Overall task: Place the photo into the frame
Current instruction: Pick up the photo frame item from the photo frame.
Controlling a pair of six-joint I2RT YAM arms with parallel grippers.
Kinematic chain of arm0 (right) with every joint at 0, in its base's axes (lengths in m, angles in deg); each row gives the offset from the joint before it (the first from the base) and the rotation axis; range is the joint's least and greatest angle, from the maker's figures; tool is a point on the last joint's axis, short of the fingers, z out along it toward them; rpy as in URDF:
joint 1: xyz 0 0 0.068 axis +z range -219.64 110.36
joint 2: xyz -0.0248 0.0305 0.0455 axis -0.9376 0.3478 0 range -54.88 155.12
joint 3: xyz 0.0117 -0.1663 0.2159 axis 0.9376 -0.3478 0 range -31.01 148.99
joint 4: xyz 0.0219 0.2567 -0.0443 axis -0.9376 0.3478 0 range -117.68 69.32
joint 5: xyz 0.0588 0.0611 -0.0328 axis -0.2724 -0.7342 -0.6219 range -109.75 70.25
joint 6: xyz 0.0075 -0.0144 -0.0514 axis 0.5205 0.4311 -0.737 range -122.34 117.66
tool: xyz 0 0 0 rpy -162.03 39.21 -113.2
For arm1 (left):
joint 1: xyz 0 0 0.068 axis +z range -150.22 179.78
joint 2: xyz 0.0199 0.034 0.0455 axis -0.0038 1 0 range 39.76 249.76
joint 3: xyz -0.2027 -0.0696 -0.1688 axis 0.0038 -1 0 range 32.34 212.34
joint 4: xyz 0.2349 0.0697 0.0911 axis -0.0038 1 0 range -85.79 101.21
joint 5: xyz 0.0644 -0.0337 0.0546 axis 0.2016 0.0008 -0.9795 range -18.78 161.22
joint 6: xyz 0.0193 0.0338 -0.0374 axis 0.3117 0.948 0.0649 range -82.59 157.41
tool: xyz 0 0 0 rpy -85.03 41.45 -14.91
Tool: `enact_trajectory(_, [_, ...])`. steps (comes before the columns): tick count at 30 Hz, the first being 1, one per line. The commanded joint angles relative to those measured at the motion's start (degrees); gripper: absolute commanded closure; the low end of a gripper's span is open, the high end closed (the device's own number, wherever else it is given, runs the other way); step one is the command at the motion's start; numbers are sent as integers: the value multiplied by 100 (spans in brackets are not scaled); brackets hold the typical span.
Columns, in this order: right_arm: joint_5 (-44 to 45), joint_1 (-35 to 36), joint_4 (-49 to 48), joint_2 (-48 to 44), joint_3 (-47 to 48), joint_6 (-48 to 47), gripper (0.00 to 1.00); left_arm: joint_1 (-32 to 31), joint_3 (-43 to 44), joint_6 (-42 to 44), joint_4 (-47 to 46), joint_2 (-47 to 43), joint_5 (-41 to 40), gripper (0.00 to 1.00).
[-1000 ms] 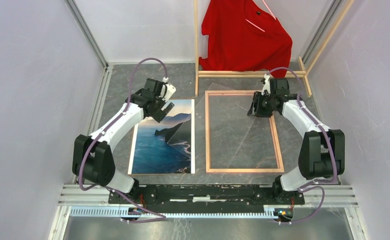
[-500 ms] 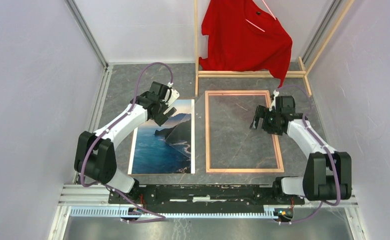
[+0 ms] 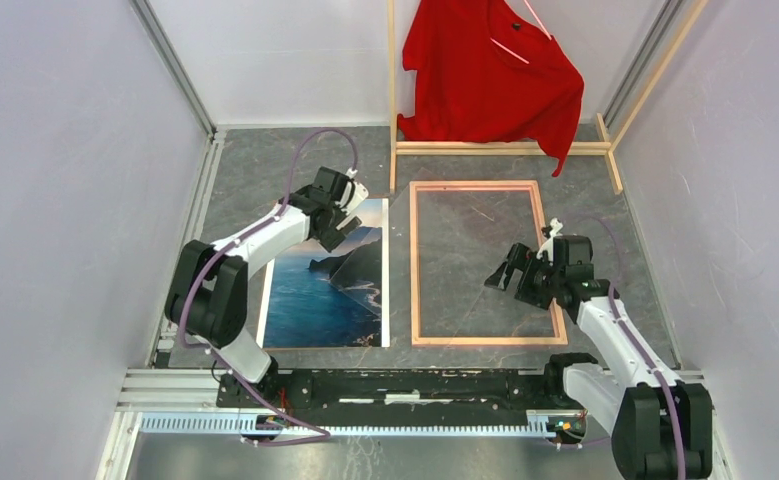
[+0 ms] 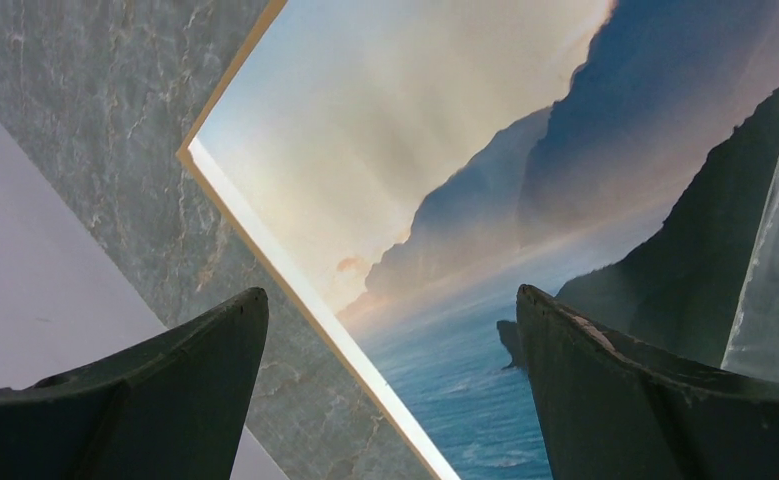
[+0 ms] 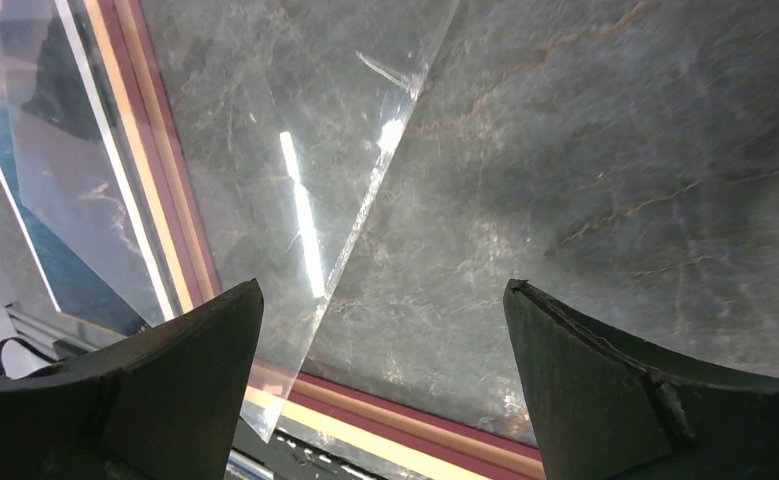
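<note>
The photo, a seascape print, lies flat and face up to the left of the frame. The frame is thin-railed and lies flat on the grey marble floor. My left gripper hovers open over the photo's far part. In the left wrist view the photo's pale edge runs between the spread fingers. My right gripper is open above the frame's near right area, holding nothing. The right wrist view shows the frame's near rail below the fingertips.
A clear sheet lies skewed across the frame's left rail and onto the photo. A wooden rack with a red shirt stands just beyond the frame. Walls close in on both sides.
My right gripper opened, letting go of the clear sheet, and drew back from the frame's far right corner toward its near right. The left gripper shifted slightly right over the photo's top.
</note>
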Motion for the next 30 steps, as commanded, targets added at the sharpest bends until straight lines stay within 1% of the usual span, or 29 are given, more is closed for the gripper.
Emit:
enact_trajectory(1, [-175,208,-199,-92,-239,533,2,-224,116,-126,-535,200,-224,0])
enact_trajectory(7, [-47,803,-374,-60,-409,960,2,-433,-138,-152,-738,295,-284,0])
enact_trajectory(15, [-4,1364,-1286,28,-1019,1855,2,-658,-441,-230,-894,349,-340,0])
enact_trajectory(22, [97,1745,-2254,101,-1632,2745,4,-771,-527,-251,-899,393,-373,0])
enact_trajectory(30, [19,1879,-3909,152,-2410,3656,4,-861,-566,-243,-837,417,-366,0])
